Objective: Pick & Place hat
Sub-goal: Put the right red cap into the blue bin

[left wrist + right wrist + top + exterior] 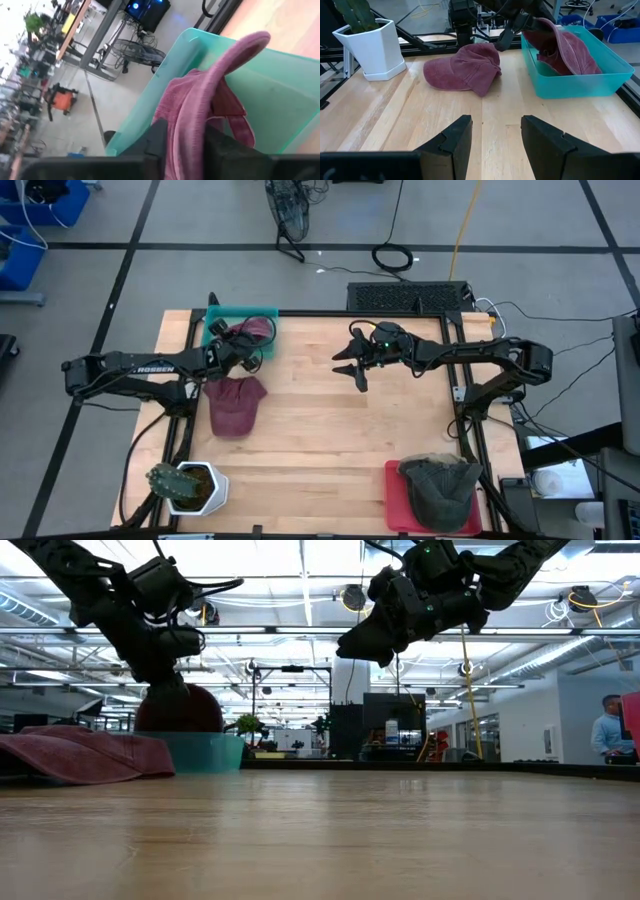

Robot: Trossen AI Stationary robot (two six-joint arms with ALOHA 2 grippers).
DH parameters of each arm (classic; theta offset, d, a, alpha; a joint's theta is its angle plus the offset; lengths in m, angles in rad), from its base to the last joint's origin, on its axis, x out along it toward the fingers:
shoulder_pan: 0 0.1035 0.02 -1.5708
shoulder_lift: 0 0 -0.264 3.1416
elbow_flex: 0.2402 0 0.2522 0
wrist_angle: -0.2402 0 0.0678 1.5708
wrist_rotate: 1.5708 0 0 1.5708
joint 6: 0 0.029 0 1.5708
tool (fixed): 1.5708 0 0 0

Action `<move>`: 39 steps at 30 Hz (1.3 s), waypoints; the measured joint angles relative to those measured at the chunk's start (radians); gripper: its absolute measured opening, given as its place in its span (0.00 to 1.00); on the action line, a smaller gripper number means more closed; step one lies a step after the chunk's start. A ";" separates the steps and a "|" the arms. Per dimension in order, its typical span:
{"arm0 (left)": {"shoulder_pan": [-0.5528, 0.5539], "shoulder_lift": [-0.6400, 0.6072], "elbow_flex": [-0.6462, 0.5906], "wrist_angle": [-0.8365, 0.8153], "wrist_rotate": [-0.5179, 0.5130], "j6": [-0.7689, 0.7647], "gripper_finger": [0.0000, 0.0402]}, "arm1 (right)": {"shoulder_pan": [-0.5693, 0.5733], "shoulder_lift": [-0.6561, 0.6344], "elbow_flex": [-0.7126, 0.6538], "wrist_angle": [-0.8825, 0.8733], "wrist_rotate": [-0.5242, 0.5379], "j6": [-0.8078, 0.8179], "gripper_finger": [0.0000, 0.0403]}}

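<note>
A maroon cap (565,50) sits inside the teal bin (225,320) at the table's far left, with my left gripper (245,354) shut on it from above. A second maroon cap (235,402) lies flat on the wood just near-side of the bin, crown up in the right wrist view (465,67). My right gripper (357,368) hovers open above the middle of the table's far half, touching nothing, and faces both caps. An olive cap (440,488) rests on a red tray (395,505) at the near right corner. My left gripper (185,135) pinches a bunched fold of the maroon cap's cloth (187,112) between its two fingers, coming from above and slanting toward the bin. The brim (240,47) curves away beyond the fingers. The cap hangs inside the bin walls (280,100); whether it touches the bottom I cannot tell.
A white pot with a cactus (190,485) stands at the near left corner. The red tray takes up the near right corner. Bare wood (330,450) stretches across the table's middle. A person (608,735) stands far off in the room behind.
</note>
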 joint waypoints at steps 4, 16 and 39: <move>0.001 0.000 0.000 0.000 0.001 -0.062 0.35 | 0.000 0.000 0.000 -0.001 0.000 0.000 0.38; -0.007 0.000 0.028 -0.001 0.149 -0.146 0.67 | 0.000 0.000 0.000 -0.008 0.000 -0.007 0.38; -0.027 0.001 0.081 0.024 0.361 -0.355 0.48 | 0.000 0.000 0.000 -0.009 0.000 -0.008 0.38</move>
